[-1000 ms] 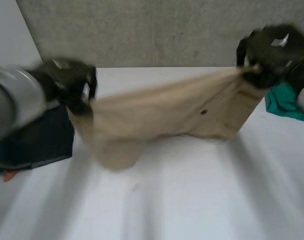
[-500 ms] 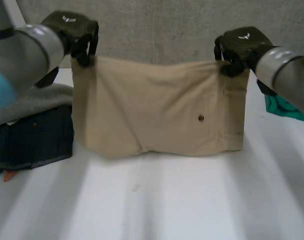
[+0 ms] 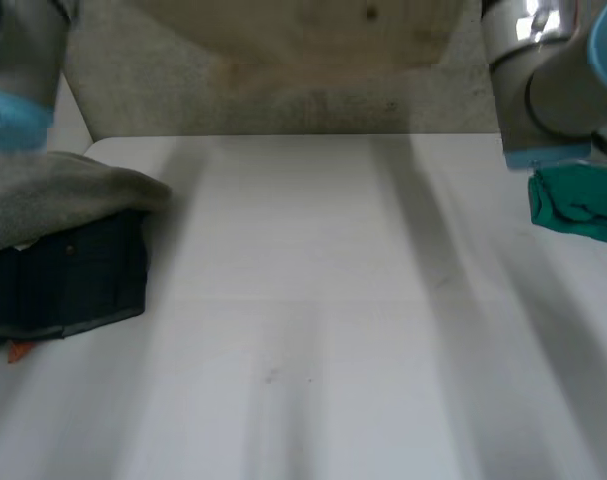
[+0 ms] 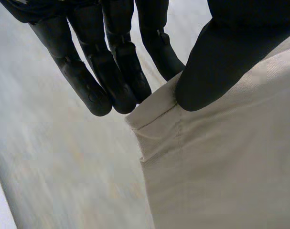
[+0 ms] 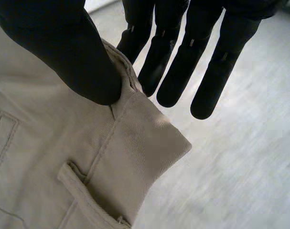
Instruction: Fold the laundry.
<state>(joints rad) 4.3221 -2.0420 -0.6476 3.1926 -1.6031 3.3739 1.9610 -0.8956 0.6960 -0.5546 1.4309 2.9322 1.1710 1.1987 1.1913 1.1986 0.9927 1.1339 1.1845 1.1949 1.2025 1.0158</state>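
Fingers (image 4: 94, 95) of left hand (image 4: 221, 62) and right hand (image 5: 63, 52) pinch beige garment (image 4: 221, 167).

Perhaps four garments (image 3: 313, 30) (image 3: 63, 195) (image 3: 73, 280) (image 3: 578, 205); two robot hands (image 4: 123, 62) (image 5: 185, 62).

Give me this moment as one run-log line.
left hand: pinches beige twill garment corner | right hand: pinches its waistband corner | garment: hangs above white table | fold: not yet started

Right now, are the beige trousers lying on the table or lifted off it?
Lifted off. The beige trousers hang above the white table, with the left hand and the right hand each pinching a top corner.
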